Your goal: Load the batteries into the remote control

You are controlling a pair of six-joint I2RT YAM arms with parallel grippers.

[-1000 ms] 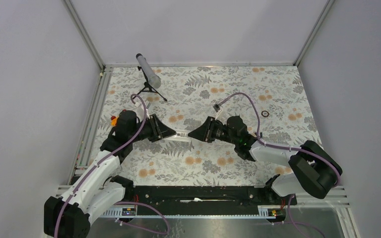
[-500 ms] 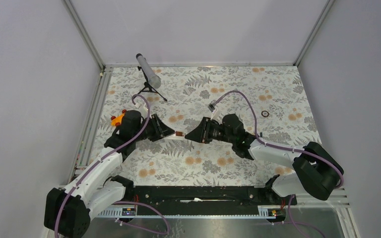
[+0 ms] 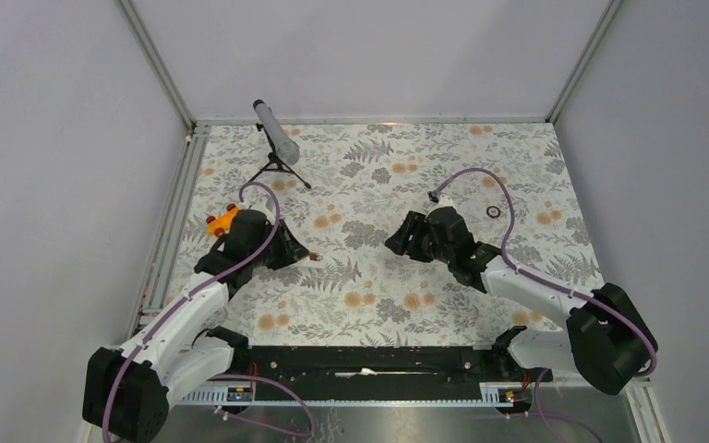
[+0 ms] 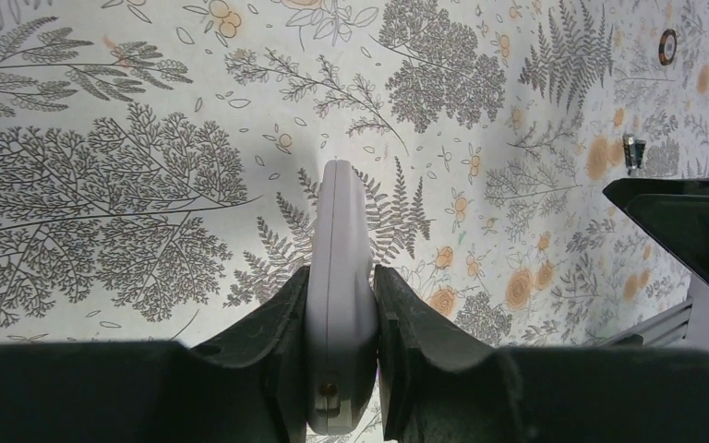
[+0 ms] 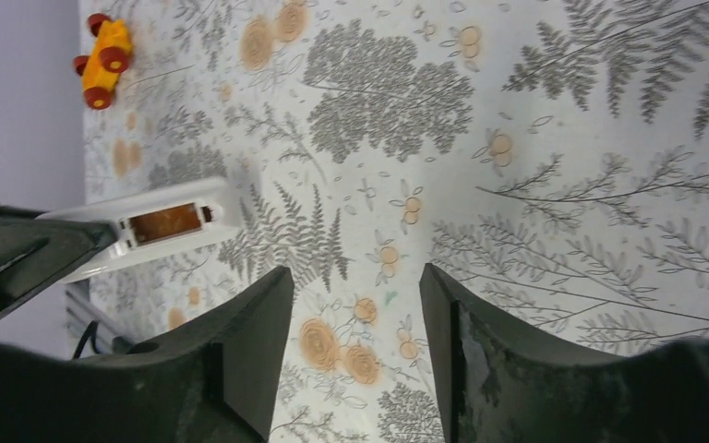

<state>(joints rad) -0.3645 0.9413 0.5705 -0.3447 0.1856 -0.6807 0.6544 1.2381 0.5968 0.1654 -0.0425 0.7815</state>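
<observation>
Top view: left jaws hold the remote control low over the table; right jaws stand well apart from it. Left wrist: jaws clamped on the remote's front and back faces; a small dark cylinder, likely a battery, lies far right. Right wrist: jaws wide, empty; battery bay open, looks unfilled. Step: fetching a battery. Next: right arm must reach and pinch it.
</observation>
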